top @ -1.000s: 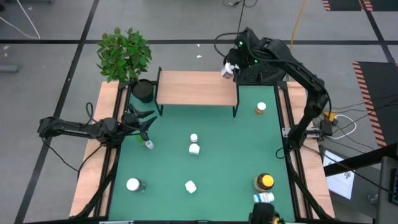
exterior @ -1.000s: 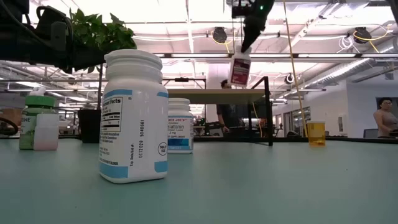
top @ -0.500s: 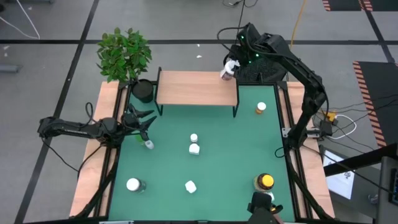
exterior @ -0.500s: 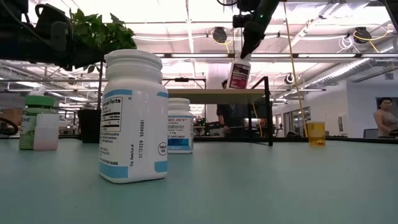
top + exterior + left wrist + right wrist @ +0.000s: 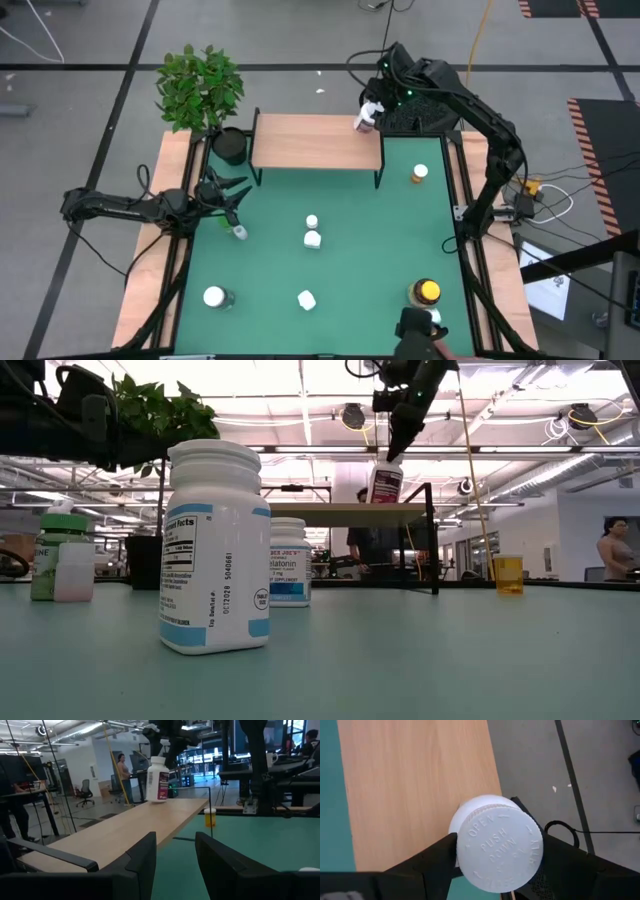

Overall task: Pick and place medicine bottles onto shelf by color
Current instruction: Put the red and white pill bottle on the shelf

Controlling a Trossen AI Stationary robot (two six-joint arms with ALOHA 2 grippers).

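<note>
My right gripper [image 5: 372,104] is shut on a white medicine bottle with a magenta label [image 5: 385,482], over the right far corner of the light-wood shelf [image 5: 315,142]. The bottle is tilted, and its base [image 5: 156,798] is at the shelf top; I cannot tell whether it touches. My left gripper [image 5: 228,192] is open at the table's left side, just beyond a green-capped bottle [image 5: 238,231] standing on the green mat. Other bottles stand on the mat: white ones [image 5: 312,238] [image 5: 213,297] [image 5: 305,298], an orange one [image 5: 418,173] with a white cap and an amber one with a yellow cap [image 5: 426,292]. My right gripper holds the white bottle by its cap [image 5: 497,847], pinched between the two fingers [image 5: 437,855], one on each side of the cap. The fingers come from above, slanting in from the far right. The bottle hangs tilted below them, its base at the shelf's far right corner.
A black plant pot [image 5: 229,145] with a green plant [image 5: 200,85] stands by the shelf's left end. Wooden rails [image 5: 150,290] run along both sides of the mat. Something dark [image 5: 415,328] sits at the near edge by the amber bottle. People [image 5: 612,550] show in the room behind.
My right gripper has come down toward the shelf's far right corner with the white bottle still in its hold. The bottle's base has dropped from clear above the shelf to the level of its top, and the bottle now tilts slightly.
</note>
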